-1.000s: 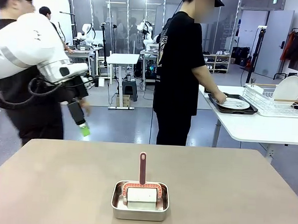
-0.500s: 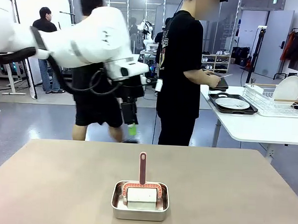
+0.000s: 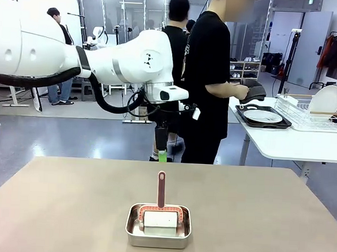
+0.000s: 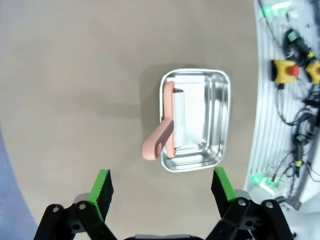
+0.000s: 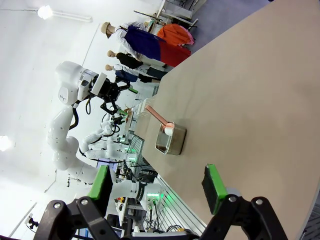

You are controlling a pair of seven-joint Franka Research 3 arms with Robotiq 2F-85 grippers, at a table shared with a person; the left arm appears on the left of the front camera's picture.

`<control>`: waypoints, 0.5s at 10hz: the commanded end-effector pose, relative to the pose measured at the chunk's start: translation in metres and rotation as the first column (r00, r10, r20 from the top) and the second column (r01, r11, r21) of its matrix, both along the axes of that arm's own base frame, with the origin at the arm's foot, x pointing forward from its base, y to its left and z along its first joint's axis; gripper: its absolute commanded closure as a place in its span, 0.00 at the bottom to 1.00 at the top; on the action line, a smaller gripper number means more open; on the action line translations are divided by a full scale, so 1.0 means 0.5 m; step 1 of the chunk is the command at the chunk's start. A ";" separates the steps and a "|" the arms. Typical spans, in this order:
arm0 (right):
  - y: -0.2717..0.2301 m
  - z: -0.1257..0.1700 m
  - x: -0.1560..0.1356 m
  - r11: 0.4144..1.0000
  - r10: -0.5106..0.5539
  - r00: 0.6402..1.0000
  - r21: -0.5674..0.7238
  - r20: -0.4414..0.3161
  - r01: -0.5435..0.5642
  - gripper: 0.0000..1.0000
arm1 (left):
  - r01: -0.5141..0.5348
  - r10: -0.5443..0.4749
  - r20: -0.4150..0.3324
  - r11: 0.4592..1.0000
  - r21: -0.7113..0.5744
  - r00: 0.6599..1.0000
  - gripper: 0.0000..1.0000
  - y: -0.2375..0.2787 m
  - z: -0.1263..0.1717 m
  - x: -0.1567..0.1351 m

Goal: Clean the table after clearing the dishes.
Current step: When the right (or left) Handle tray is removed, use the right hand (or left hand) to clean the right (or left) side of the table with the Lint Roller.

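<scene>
The tan table [image 3: 68,205] carries a small steel pan [image 3: 158,227] with a pink-handled white roller [image 3: 161,189] standing in it. My left gripper [image 3: 162,155] hangs open, pointing down, above the table's far edge just behind the roller's handle. In the left wrist view the left gripper [image 4: 161,186] looks straight down on the pan [image 4: 210,100] and the pink handle [image 4: 156,144], nothing between its green pads. My right gripper [image 5: 157,182] is open and empty, well away from the pan [image 5: 170,141]. The dishes, a white plate on a dark tray [image 3: 263,116], lie on the white side table.
A person in black stands at the far side, holding a dark grey cloth by the side table [image 3: 292,145]. A white dish rack [image 3: 313,114] holding a plate stands at the right. Other people move about farther back.
My left arm has swung from the picture's left to the middle, its gripper now above the far edge behind the pan. The person now has a dark grey cloth in hand.
</scene>
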State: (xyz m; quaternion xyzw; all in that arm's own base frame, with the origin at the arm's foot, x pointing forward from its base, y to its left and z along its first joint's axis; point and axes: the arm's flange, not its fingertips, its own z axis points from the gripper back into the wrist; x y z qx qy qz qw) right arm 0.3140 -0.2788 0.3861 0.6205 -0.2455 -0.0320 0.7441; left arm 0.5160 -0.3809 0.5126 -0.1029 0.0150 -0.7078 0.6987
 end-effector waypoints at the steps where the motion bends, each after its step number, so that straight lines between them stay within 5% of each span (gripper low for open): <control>1: 0.005 0.006 -0.009 1.000 -0.005 1.000 0.006 0.009 0.005 0.07 | 0.009 -0.007 -0.018 0.996 0.091 1.000 0.00 -0.016 -0.003 0.006; 5: 0.005 0.006 -0.009 1.000 -0.005 1.000 0.006 0.009 0.005 0.07 | 0.046 -0.036 -0.073 0.989 0.139 0.997 0.00 -0.031 -0.080 -0.005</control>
